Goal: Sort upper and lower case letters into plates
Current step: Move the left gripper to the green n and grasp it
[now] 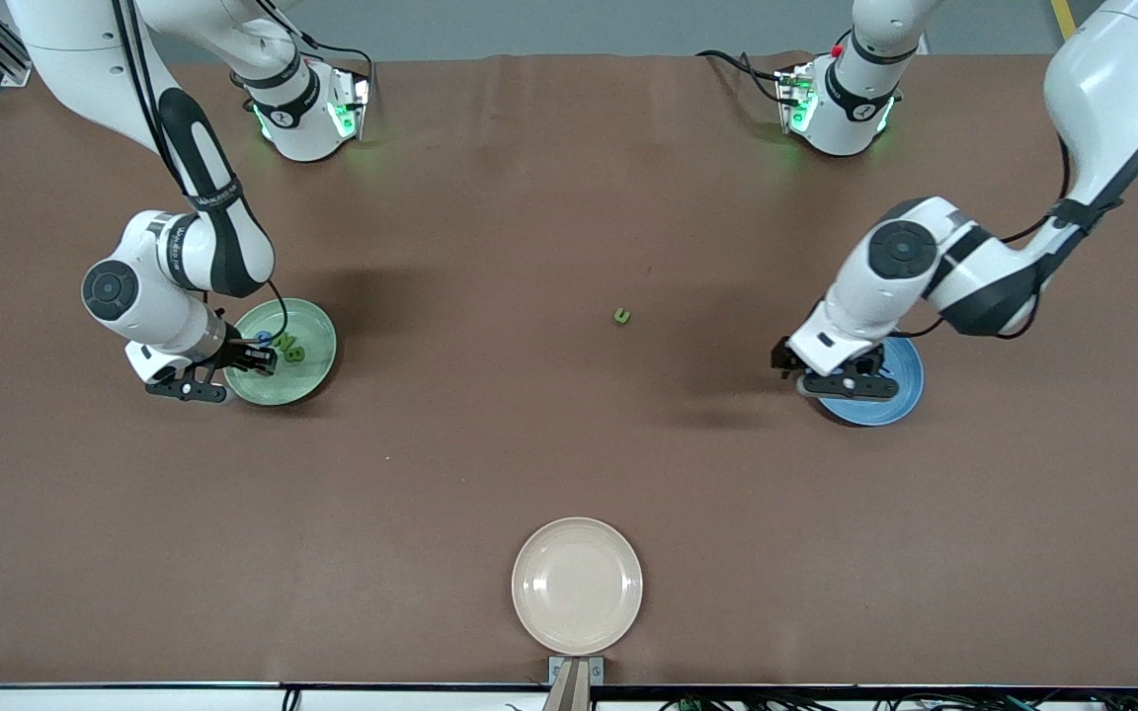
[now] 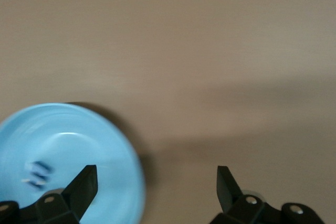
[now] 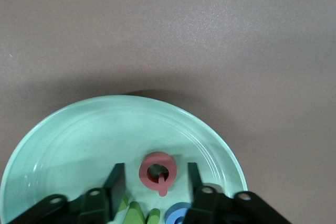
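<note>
My right gripper point(image 1: 255, 357) is low over the pale green plate point(image 1: 317, 375), at the right arm's end of the table. It is open, and a pinkish red letter point(image 3: 160, 171) lies on the plate point(image 3: 79, 135) between its fingers point(image 3: 116, 179), touching neither. Green letters point(image 3: 137, 214) and a blue letter point(image 3: 178, 214) lie beside it, also seen as green letters point(image 1: 292, 348). My left gripper point(image 1: 851, 380) hangs wide open over the edge of the blue plate point(image 1: 900, 395). A blue letter point(image 2: 38, 174) lies in that plate point(image 2: 79, 135). One green letter point(image 1: 620, 317) lies alone mid-table.
A cream-white round plate point(image 1: 577, 585) sits at the table's edge nearest the front camera, with nothing on it. Bare brown tabletop point(image 1: 490, 425) spreads between the plates. Both arm bases stand along the table's farthest edge.
</note>
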